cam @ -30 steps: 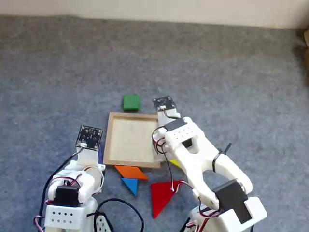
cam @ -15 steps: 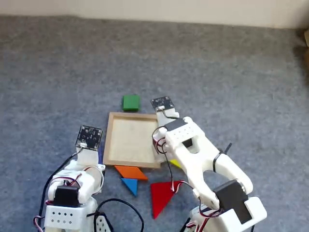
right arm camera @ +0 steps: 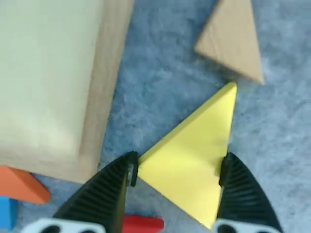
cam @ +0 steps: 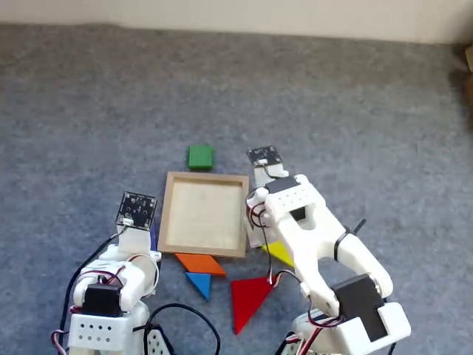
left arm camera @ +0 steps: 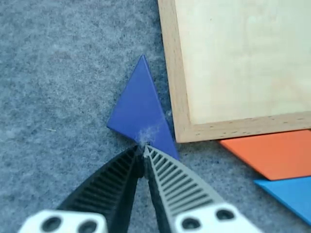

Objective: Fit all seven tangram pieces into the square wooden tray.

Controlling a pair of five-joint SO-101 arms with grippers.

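In the left wrist view, the left tool (left arm camera: 144,149) is closed. Its two tips meet right at the near edge of the dark blue triangle (left arm camera: 140,109), which lies flat on the grey tabletop (left arm camera: 58,73). I cannot tell whether the tips pinch that edge or only touch it. The triangle stretches straight ahead of the tool, one long side close along the rim of the tray (left arm camera: 170,73). The tray lies ahead and to the tool's right. The orange piece (left arm camera: 277,153) sits just outside the tray's near rim, also to the right. The light blue triangle (left arm camera: 291,191) is just beside it, nearer the tool's base.

In the right wrist view, the right tool (right arm camera: 179,162) is partly open and straddles the yellow triangle (right arm camera: 194,145), with one fingertip close against each side. Whether they press on it cannot be judged. The wood triangle (right arm camera: 231,43) lies ahead of the tool, just past the yellow tip. The tray's rim runs along the tool's left. A sliver of the red triangle (right arm camera: 143,224) shows back by the tool's base.

In the high view, the left arm (cam: 111,292) stands beside the tray's left edge. The right arm (cam: 318,244) leans over the tabletop beside its right edge, with the yellow triangle poking out beneath it. The green square (cam: 200,157) lies past the tray's far edge, well ahead of both tools.
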